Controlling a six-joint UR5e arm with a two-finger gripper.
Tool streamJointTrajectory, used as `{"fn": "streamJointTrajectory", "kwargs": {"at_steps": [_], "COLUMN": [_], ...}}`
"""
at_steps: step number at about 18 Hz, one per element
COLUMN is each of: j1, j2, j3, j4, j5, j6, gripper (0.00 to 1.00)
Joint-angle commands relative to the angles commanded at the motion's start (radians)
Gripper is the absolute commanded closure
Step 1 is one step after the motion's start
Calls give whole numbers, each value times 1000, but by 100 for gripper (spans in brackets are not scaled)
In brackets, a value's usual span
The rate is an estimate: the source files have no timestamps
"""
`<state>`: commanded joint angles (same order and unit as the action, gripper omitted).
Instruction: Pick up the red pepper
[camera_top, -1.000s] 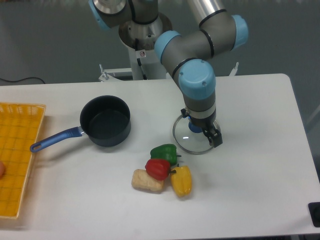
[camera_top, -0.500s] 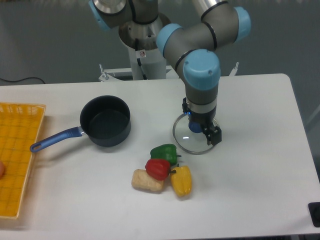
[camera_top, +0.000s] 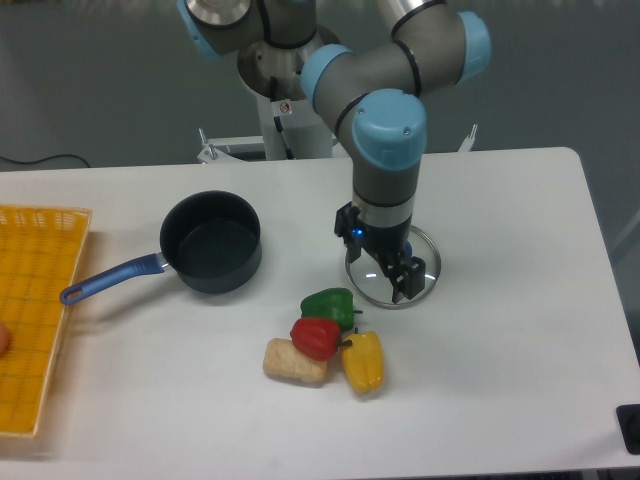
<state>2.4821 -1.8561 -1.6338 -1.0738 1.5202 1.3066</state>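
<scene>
Camera: gripper (camera_top: 385, 270) above glass lid, apart.

Even overhead light w/ soft shadows, white table (camera_top: 500, 350) glaring slightly, whole pic looking soft, low-res.

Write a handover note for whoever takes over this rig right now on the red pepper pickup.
Tool: empty, hanging over the glass lid; its jaws are open.
Red pepper: on the table, wedged in a cluster, green pepper behind it, yellow pepper to its right, a tan bread-like item in front.
Done: nothing grasped.
Left: move the tool over the red pepper, descend, grip and lift it, probably without disturbing its neighbours.
</scene>
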Motion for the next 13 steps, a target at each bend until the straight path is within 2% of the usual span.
{"fn": "streamJointTrajectory", "kwargs": {"at_steps": [2, 5, 11, 13], "j1": [-17, -69, -107, -124], "j2": [-12, -29, -67, -93], "j3": [2, -3, 28, 49], "j4": [-2, -2, 3, 11], "j5": [26, 139, 149, 150], "j6": [118, 235, 401, 410], "gripper": [0, 0, 0, 0]}}
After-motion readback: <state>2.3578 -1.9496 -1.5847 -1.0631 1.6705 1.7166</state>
